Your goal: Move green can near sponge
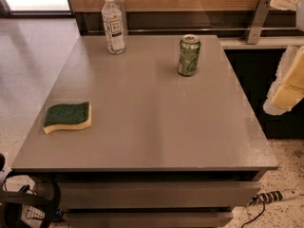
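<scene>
**Item 1. Gripper** [286,80]: pale cream parts at the far right edge of the view, off the right side of the table and above the floor. Cut off by the frame; it stands fully open. It has hold of nothing belonging to the task, since the can stands free and well apart from it.

**Item 2. Green can** [188,55]: upright on the table, far side, right of centre. Silver top, pale label markings. Nothing touches it.

**Item 3. Table** [156,127]: grey, flat top, with drawer fronts below its near edge.

**Item 4. Bottle** [114,25]: clear plastic, white cap, upright at the far edge, left of the can and well apart from it.

**Item 5. Sponge** [68,117]: flat, dark green top over yellow foam, lying near the left edge on the near side. Well apart from the can, with bare tabletop between them.

**Item 6. Power strip** [275,196]: on the floor, near right.

**Task status:** judged at its start. No grasp is made and the can is not yet near the sponge. Remaining: reach left to the can, grip it, carry it across to the near left, and set it down beside the sponge.
</scene>
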Robot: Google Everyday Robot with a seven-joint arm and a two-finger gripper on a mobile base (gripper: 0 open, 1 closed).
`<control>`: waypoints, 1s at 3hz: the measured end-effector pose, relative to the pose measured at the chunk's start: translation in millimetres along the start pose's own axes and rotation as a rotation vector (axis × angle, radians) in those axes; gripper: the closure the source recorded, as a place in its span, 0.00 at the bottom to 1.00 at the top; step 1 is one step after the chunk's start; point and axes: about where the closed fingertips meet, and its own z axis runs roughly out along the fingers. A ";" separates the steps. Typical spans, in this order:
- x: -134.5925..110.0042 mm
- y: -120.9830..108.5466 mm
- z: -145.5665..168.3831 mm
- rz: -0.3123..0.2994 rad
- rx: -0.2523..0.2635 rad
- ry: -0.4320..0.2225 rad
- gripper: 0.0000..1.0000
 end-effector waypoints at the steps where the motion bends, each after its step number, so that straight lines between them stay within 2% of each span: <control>1: 0.0 0.0 0.0 0.000 0.000 0.000 0.00; 2: -5.5 -21.3 7.1 0.023 0.027 -0.050 0.00; 3: -11.9 -60.0 29.7 0.104 0.072 -0.183 0.00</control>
